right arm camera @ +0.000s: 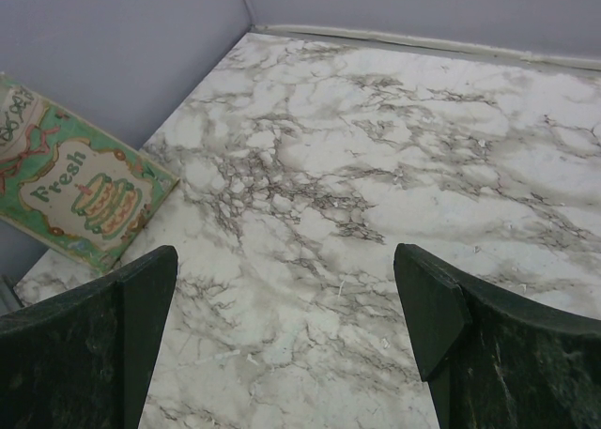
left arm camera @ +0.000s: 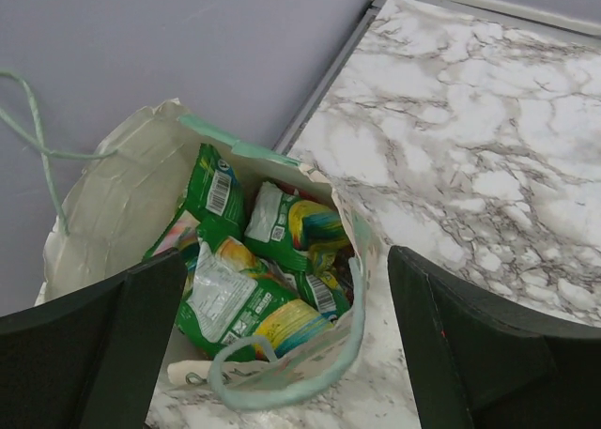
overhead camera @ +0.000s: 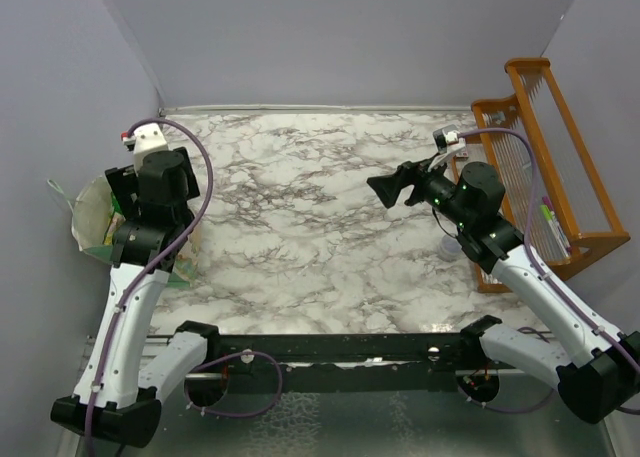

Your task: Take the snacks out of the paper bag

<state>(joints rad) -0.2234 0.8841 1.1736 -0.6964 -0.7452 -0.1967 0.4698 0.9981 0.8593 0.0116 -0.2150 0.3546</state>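
Paper bag [left arm camera: 113, 194] just under left claw [left arm camera: 286, 260], mouth open toward it, long side running away up-left.
Left claw wide, holding nothing, much nearer.
Right claw [right arm camera: 284, 251] wide, empty; bag far off to its left.
Snacks [left arm camera: 249, 288] inside bag, straight ahead of left claw, green ones on top.
Lower packets hidden; how many unclear.
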